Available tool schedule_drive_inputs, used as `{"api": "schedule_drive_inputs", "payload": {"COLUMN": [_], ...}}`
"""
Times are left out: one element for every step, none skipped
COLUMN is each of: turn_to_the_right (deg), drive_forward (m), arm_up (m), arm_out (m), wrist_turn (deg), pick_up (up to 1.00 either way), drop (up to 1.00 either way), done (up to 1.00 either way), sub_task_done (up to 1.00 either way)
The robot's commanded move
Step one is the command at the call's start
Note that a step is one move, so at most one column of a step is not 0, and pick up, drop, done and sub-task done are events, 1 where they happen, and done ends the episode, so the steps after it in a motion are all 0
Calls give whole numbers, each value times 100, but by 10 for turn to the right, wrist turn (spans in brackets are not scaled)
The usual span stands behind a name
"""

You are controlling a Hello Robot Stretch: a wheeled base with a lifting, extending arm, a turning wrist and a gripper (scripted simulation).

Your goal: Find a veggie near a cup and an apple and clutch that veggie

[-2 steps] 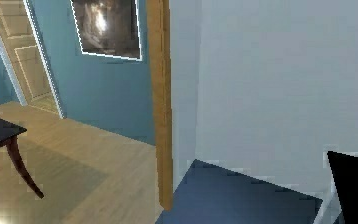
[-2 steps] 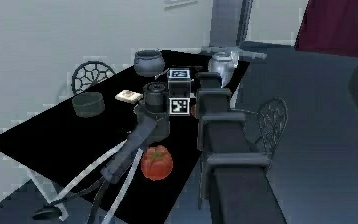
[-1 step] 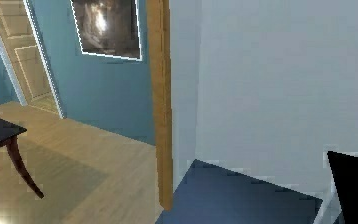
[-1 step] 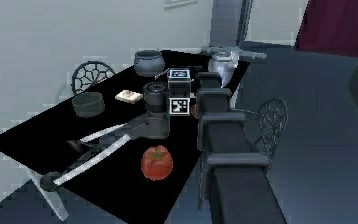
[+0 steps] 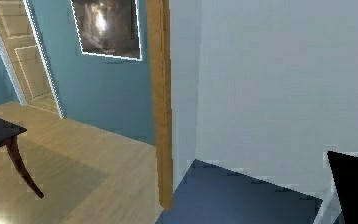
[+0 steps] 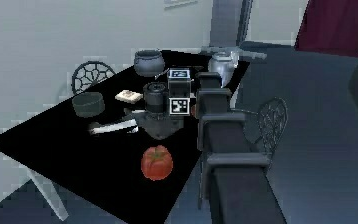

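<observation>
Roughly centred, one red tomato point(image 6: 157, 162) on black table point(image 6: 49, 136), two chairs point(image 6: 92, 72) point(image 6: 271, 120), perhaps one pot point(image 6: 149, 63), pincer point(image 6: 135, 125), cannot tell its hold

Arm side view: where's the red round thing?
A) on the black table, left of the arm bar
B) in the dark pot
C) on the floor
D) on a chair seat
A: the red round thing lies on the black table, to the picture's left of the dark arm bar and well apart from the dark pot farther up.
</observation>
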Motion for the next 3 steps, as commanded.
{"api": "schedule_drive_inputs", "payload": {"turn_to_the_right": [0,0,0], "drive_forward": [0,0,0], "arm_up": [0,-26,0], "arm_out": [0,0,0], "wrist_turn": [300,0,0], "pick_up": [0,0,100], "drop": [0,0,0], "done": [0,0,0], "sub_task_done": [0,0,0]}}
